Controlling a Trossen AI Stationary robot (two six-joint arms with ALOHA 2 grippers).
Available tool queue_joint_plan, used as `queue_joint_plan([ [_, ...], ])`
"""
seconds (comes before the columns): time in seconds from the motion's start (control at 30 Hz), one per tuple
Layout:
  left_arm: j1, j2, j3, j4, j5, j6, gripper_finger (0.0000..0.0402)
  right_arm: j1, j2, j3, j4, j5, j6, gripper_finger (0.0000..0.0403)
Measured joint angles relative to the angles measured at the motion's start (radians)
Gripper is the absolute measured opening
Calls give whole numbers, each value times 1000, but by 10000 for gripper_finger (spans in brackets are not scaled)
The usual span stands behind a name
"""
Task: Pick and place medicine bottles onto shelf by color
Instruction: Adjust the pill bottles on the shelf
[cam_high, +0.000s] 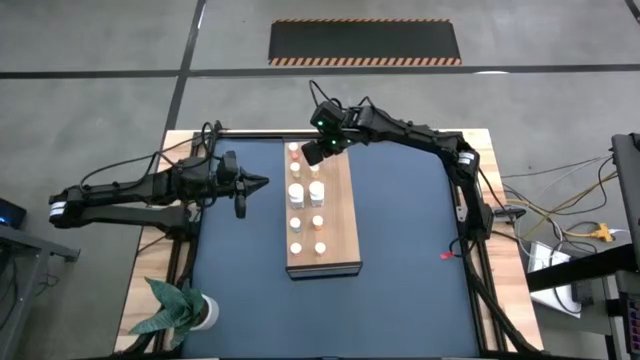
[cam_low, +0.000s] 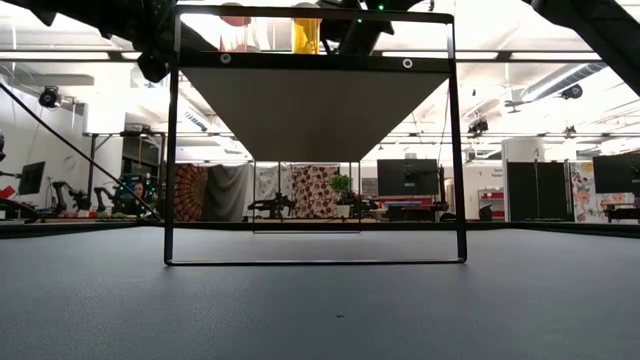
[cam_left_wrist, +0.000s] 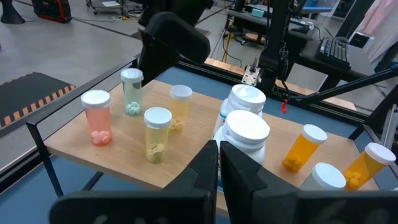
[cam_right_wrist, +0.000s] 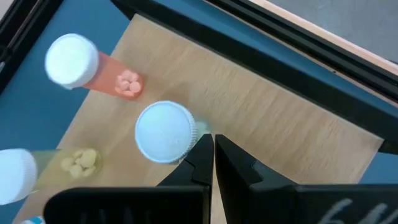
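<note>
White-capped pink, yellow, green and orange bottles (cam_left_wrist: 157, 134); grained light-brown shelf (cam_high: 340, 215).

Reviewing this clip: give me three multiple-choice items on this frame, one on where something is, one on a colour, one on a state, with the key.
1. Where do the medicine bottles stand?
A. On the dark mat beside the plant
B. On the wooden shelf in the middle of the table
C. On the floor

2. What colour is the bottle nearest the shelf's corner in the left wrist view?
A. Pink
B. Black
C. Purple

3. How is the left pincer?
A. Shut, empty, beside the shelf
B. Wide open over the plant
C. Shut on a bottle

Key: 1 B, the high view shows the bottles in two rows on the board. 2 A, its body and pills look pink under a white cap. 3 A, its fingers meet with nothing between them. The right pincer, also shut, hangs over the shelf's far end.
</note>
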Motion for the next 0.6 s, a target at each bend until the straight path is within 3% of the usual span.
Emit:
queue_joint_plan([
  [0.6, 0, 0, 0, 0, -9, 0, 0, 0, 0, -38, 15, -16, 1, 9],
])
